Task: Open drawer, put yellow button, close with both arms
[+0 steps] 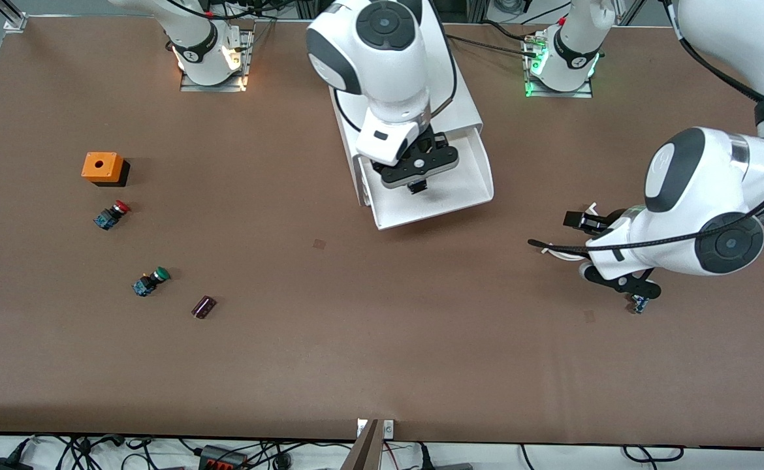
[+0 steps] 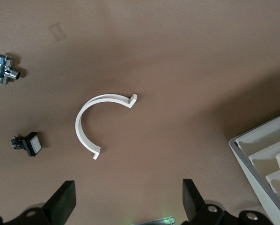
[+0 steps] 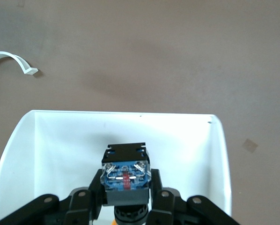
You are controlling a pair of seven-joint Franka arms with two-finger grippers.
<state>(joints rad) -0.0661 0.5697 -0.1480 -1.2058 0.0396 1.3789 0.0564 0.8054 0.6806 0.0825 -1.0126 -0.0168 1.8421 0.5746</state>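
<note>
High over the tabletop (image 1: 382, 365), left hand (image 2: 126, 206) hangs spread and empty; right hand (image 3: 126, 197) pinches the yellow button (image 3: 126, 176) over the drawer (image 1: 467, 196)

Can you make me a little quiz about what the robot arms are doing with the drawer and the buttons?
1. True or false: the drawer is pulled open.
2. What does the right gripper hold? A) red button B) yellow button C) orange box
3. Fill in: the left gripper hangs with open jaws over a white ____ on the table.

Key: 1 true. 2 B; the button is over the open drawer. 3 clip; the red button and orange box lie toward the right arm's end.
</note>
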